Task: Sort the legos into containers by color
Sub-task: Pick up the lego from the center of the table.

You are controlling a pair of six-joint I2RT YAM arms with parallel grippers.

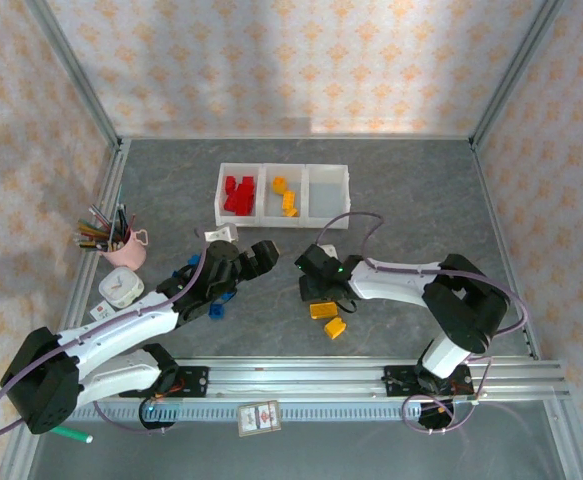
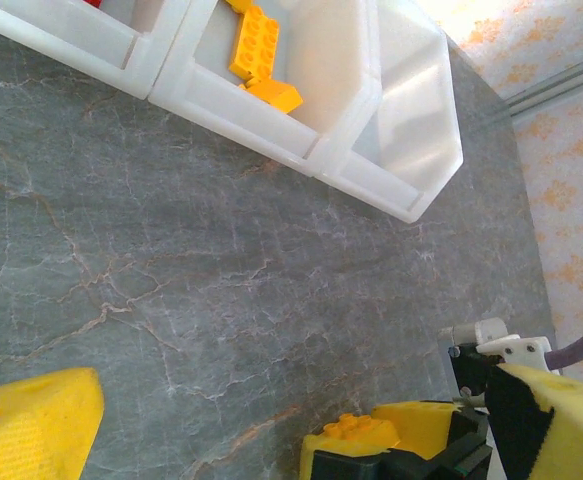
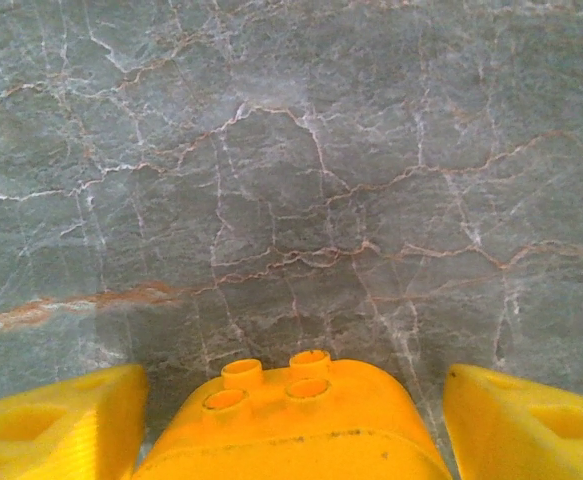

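Orange brick inside right gripper — grip unclear | left gripper spread wide

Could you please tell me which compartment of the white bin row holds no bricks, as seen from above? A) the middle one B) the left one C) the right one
C: in the top view the right compartment shows only its bare floor, while red legos lie in the left one and orange-yellow legos lie in the middle one.
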